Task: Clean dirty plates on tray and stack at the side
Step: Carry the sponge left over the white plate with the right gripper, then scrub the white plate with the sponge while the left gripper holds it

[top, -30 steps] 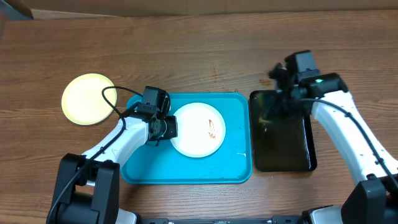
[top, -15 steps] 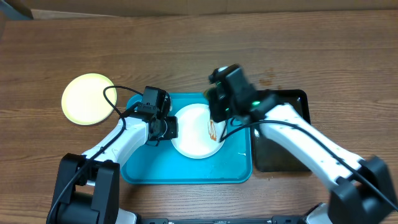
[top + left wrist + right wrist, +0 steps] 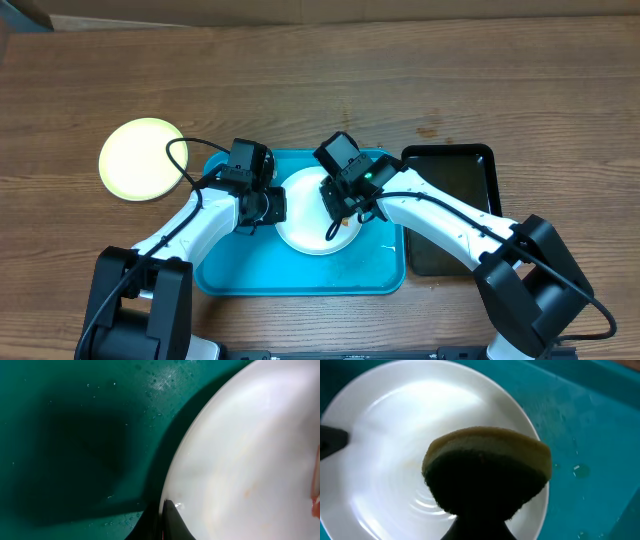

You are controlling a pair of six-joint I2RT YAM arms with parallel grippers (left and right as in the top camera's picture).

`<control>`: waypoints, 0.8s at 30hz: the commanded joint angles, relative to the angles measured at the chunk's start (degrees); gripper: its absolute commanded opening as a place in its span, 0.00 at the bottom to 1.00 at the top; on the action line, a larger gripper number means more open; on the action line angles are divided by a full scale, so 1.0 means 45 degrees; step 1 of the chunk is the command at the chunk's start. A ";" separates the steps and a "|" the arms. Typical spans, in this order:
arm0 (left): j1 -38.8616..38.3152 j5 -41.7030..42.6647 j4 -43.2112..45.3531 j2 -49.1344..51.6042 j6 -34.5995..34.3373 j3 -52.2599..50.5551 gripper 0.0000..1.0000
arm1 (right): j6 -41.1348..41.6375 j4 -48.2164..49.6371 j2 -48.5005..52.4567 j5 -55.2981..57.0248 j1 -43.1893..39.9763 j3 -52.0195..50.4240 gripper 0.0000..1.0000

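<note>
The turquoise tray (image 3: 250,265) lay near the bench's (image 3: 300,90) front edge, about midway along it; its right rim ran just beside the black tray (image 3: 455,230), which sat toward the right edge; bare wood lay open along the far edge and at both far corners. The white plate (image 3: 303,225) rested in the tray's far half, with bare blue floor in front of it and to its left. The left gripper (image 3: 275,205) had its fingers pinched on the plate's left rim, one dark fingertip (image 3: 167,522) showing at the edge. The right gripper (image 3: 338,205) was clamped on a sponge (image 3: 487,455), yellow on top and dark beneath, over the plate's right half. The pale yellow plate (image 3: 143,160) lay toward the left edge, apart from the tray. The wood was brown and grained; small droplets (image 3: 577,470) dotted the tray.
</note>
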 commanded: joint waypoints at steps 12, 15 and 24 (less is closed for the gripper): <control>-0.0083 0.0063 -0.0029 0.0194 0.0335 -0.0083 0.04 | 0.0160 -0.0223 -0.0029 -0.0204 0.0000 0.0180 0.53; -0.0083 0.0068 -0.0029 0.0194 0.0335 -0.0083 0.04 | 0.0175 -0.0238 -0.0019 -0.0209 0.0000 0.0180 0.49; -0.0083 0.0068 -0.0029 0.0194 0.0335 -0.0083 0.04 | 0.0209 -0.0029 0.0539 -0.0199 0.0000 0.0083 0.45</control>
